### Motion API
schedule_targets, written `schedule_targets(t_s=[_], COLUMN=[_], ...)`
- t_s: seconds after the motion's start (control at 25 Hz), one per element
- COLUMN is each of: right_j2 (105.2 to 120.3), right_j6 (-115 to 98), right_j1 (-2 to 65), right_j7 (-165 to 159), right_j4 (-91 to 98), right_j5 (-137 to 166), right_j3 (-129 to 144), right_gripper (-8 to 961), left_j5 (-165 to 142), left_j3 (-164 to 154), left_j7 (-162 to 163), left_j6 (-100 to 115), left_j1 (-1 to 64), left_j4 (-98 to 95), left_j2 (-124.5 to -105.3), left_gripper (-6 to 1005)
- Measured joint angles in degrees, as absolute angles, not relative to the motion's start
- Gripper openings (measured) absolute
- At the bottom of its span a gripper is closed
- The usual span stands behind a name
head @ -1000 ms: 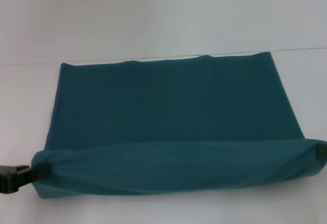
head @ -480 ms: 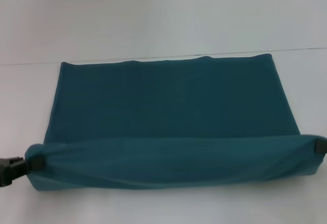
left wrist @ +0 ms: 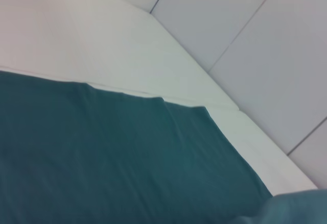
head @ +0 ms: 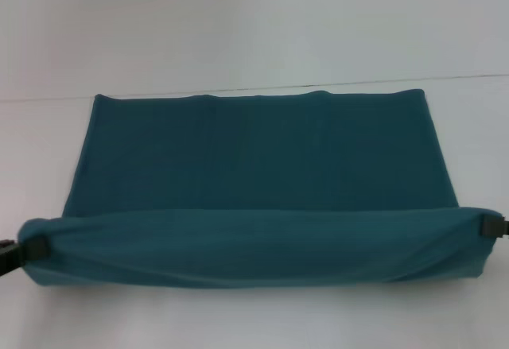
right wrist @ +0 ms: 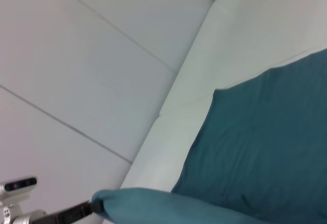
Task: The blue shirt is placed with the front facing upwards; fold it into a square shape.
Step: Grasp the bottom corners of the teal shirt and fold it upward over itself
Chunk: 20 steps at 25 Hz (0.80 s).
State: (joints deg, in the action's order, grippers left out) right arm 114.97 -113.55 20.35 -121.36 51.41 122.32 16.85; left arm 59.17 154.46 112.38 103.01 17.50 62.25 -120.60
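Note:
The blue shirt [head: 262, 154] lies flat on the white table as a wide plain teal rectangle, with no lettering showing. Its near edge [head: 254, 246] is raised into a long rolled fold stretched between my two grippers. My left gripper [head: 28, 247] is shut on the fold's left corner, at the frame's left border. My right gripper [head: 491, 224] is shut on the right corner. In the right wrist view, the left gripper [right wrist: 87, 208] pinches the far end of the raised fold [right wrist: 153, 206]. The left wrist view shows the flat shirt [left wrist: 102, 157] and a bit of the raised fold.
The white table [head: 238, 317] runs back past a seam [head: 461, 78] just behind the shirt's far edge. Bare tabletop borders the shirt on both sides and in front.
Both grippers have carried the raised near edge farther over the shirt, away from me. The left gripper has also shifted left, pulling the fold longer and tauter.

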Motion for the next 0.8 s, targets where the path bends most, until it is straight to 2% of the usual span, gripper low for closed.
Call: schedule_targets(t_s=[0.4,0.6,0.8], right_j2=[116.5,116.65,116.02], right_j6=[-113.6,-113.6,-113.6], right_j1=[21.1,20.1,19.9], right_j7=[-121.7,-122.3,-123.0], right_j4=[51.8,52.0,52.0], right_j5=[122.1,121.0,120.7], right_j3=[19.2,19.1,18.7], right_gripper=[42,43,43], left_j5=[59.2,59.6,61.2], left_j3=[158.4,160.0,160.1], left_j7=[111.2,110.7,109.3], left_j6=[106.6,109.2,111.2], left_j1=[15.4,14.2,12.9], left_j4=[63.9,66.4,67.3], left_j2=[-120.6,-121.63,-122.4], left_gripper=[33,34,34])
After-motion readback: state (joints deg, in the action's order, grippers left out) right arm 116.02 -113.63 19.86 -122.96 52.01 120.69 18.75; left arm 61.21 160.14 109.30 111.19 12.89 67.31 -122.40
